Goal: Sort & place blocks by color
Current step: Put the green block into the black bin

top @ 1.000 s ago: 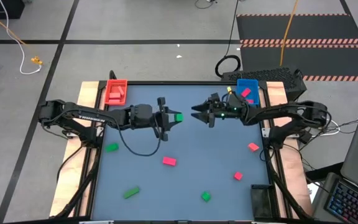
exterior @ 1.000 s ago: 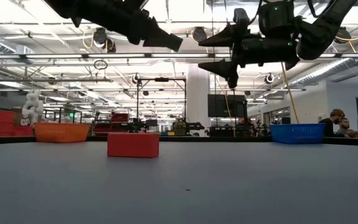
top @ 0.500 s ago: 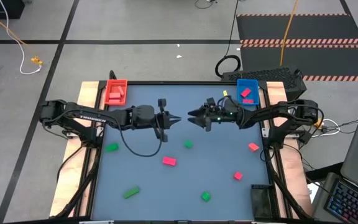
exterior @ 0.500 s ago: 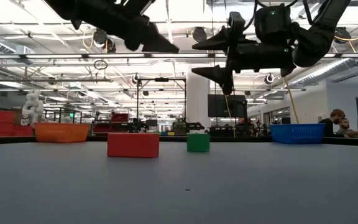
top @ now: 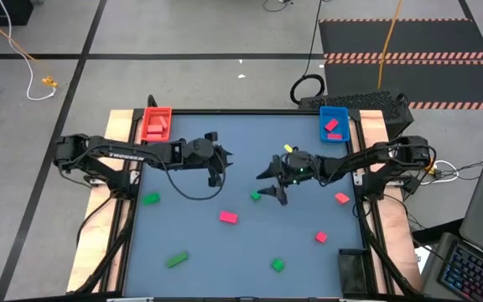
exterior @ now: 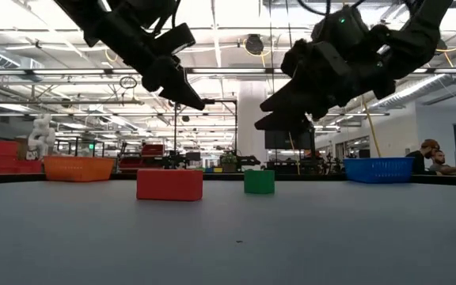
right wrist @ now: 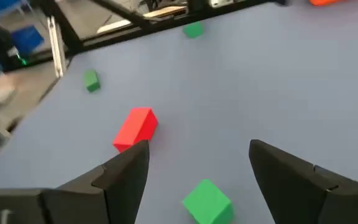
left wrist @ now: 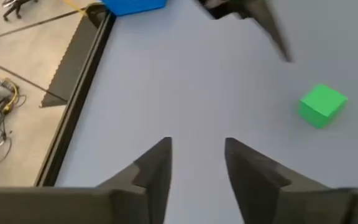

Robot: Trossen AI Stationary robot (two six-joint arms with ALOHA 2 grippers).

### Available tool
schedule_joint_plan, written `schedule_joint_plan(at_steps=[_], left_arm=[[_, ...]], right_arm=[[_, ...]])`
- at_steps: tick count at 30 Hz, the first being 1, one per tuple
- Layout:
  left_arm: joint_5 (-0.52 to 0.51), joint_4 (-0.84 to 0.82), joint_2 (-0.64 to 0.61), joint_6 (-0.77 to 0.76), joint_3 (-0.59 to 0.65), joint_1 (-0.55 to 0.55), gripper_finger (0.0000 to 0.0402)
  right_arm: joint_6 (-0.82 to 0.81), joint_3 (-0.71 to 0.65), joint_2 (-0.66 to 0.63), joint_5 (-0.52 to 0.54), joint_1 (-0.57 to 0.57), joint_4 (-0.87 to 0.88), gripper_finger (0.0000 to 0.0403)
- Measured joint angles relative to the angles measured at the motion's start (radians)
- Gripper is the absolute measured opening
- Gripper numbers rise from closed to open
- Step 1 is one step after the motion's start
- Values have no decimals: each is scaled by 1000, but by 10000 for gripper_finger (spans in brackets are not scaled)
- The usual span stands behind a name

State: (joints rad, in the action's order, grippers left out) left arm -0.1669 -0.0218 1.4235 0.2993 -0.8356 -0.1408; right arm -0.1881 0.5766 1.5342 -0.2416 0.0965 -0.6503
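Note:
A green cube [top: 256, 196] rests flat on the grey-blue table, near the middle. My right gripper [top: 267, 188] hangs open above and just right of it; the right wrist view shows the cube [right wrist: 207, 200] low between the spread fingers, untouched. My left gripper [top: 223, 168] is open farther left, holding nothing, with the cube [left wrist: 322, 106] ahead of it. Other blocks lie apart: a pink one [top: 228, 217], two more pink [top: 341, 198] [top: 321, 237], and green ones [top: 150, 199] [top: 176, 260] [top: 278, 265].
A red tray [top: 157, 123] with pink blocks stands at the far left corner, and a blue tray [top: 334, 122] with two pink blocks at the far right. A dark tray [top: 352, 270] sits at the near right. A tiny yellow piece [top: 288, 148] sits on my right gripper.
The green cube that was at my left gripper's fingertips has dropped to the table's middle and lies still there; the left gripper has let go, drawn back left and tipped downward. My right gripper has swung toward the near edge and sunk toward the cube, rolling as it went.

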Motion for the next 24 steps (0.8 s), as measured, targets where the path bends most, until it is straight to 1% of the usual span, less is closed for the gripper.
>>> schedule_joint_plan(at_steps=[3,7,10,13,17,20,24], left_arm=[[1,21,0,-38,0,-22,183],[0,33,0,-134,0,-67,208],[0,32,0,-193,0,-95,215],[-1,33,0,-223,0,-107,214],[0,33,0,-230,0,-108,206],[0,33,0,-228,0,-108,200],[0,33,0,-227,0,-108,196]], right_arm=[[28,0,0,101,-54,11,270],[-2,0,3,257,-117,48,270],[-7,0,3,342,-164,76,270],[-20,0,4,417,-192,88,270],[-73,0,9,477,-212,88,270],[-100,1,44,480,-217,87,270],[-125,46,131,476,-218,89,270]])
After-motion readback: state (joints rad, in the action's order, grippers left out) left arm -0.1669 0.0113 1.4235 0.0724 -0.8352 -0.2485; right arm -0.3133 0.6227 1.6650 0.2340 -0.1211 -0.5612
